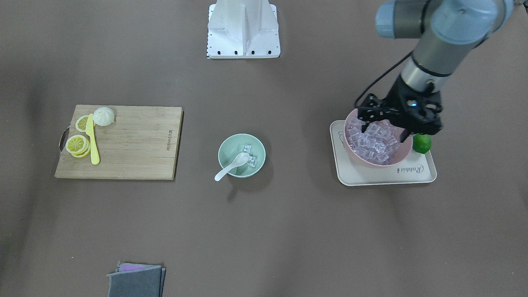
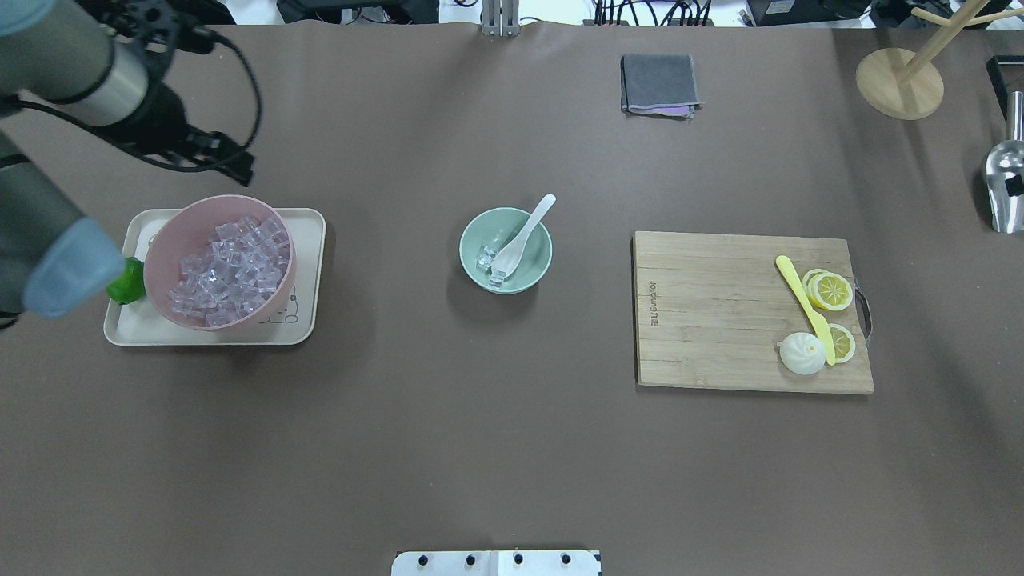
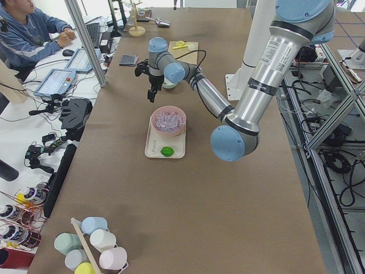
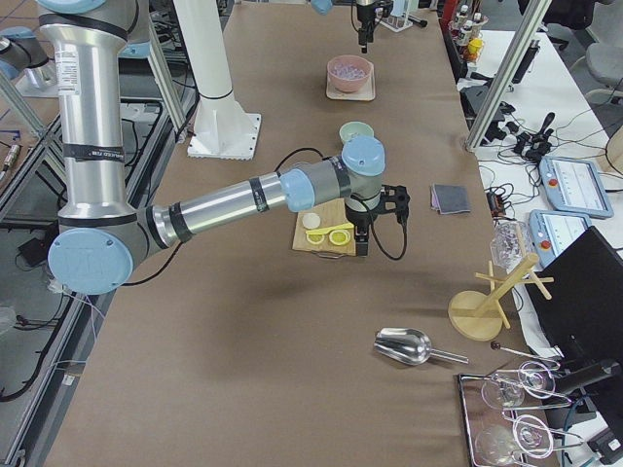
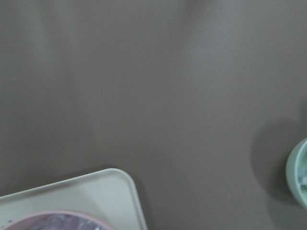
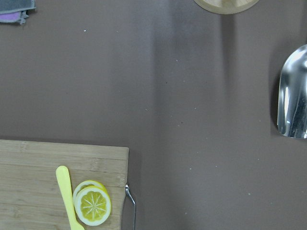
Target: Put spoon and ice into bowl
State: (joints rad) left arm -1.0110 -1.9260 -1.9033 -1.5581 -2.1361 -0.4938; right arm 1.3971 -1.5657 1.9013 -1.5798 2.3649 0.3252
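Note:
The white spoon lies with its scoop inside the mint-green bowl at the table's middle, its handle over the rim. A few clear ice cubes lie in that bowl beside the scoop. Many more ice cubes fill the pink bowl. My left gripper hovers above the pink bowl's rim, its jaws apart and nothing seen between them. In the overhead view it sits just past that bowl. My right gripper shows only in the exterior right view, above the cutting board; its jaws are open.
The pink bowl stands on a cream tray with a lime. A wooden cutting board holds a yellow knife, lemon slices and a white bun. A grey cloth and a metal scoop lie near the edges.

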